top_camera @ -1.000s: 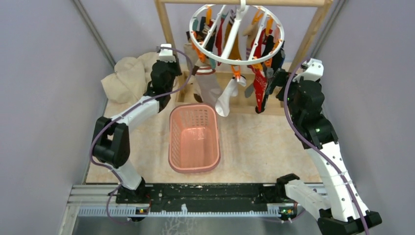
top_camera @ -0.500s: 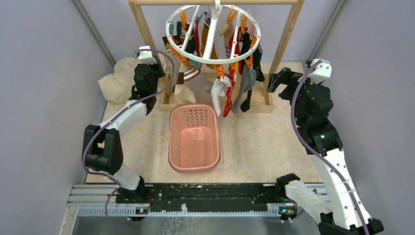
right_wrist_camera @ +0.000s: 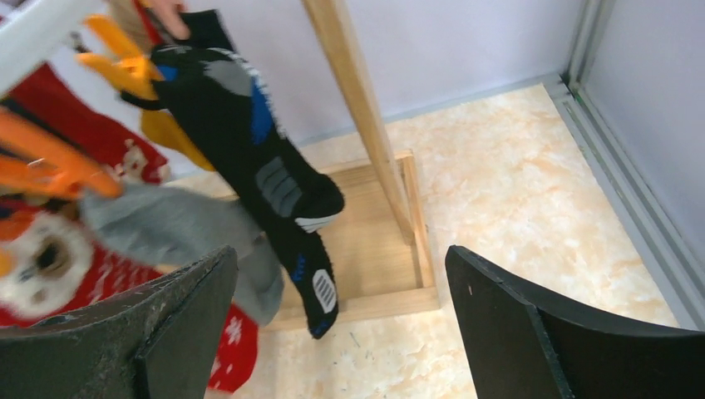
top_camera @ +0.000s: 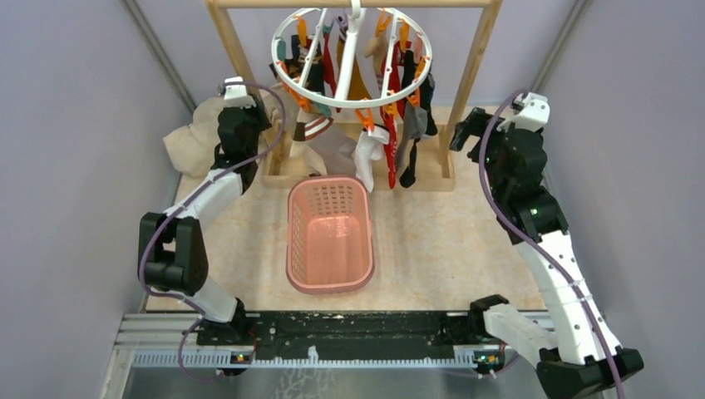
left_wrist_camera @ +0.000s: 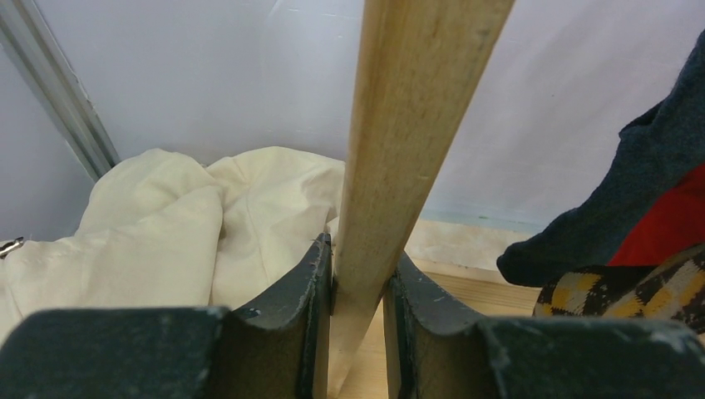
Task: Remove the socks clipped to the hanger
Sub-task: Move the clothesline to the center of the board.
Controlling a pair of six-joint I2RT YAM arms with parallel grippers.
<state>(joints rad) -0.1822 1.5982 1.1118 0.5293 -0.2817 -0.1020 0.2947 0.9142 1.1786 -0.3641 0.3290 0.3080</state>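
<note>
Lilac walls (top_camera: 75,166) enclose the beige tabletop (top_camera: 432,241) beneath the hanger (top_camera: 345,54).

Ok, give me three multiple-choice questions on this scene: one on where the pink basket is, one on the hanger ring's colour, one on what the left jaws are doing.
1. Where is the pink basket? A. On the table, in front of the wooden frame. B. Hung from the rail. C. In the right jaws.
2. What colour is the hanger ring? A. Black. B. White. C. Blue.
3. How do the left jaws stand? A. Open over the basket. B. Shut on a sock. C. Shut on the wooden post.
Key: 1 A, it stands on the tabletop; 2 B, the ring is white; 3 C, the left wrist view shows both pressed against the post.
</note>
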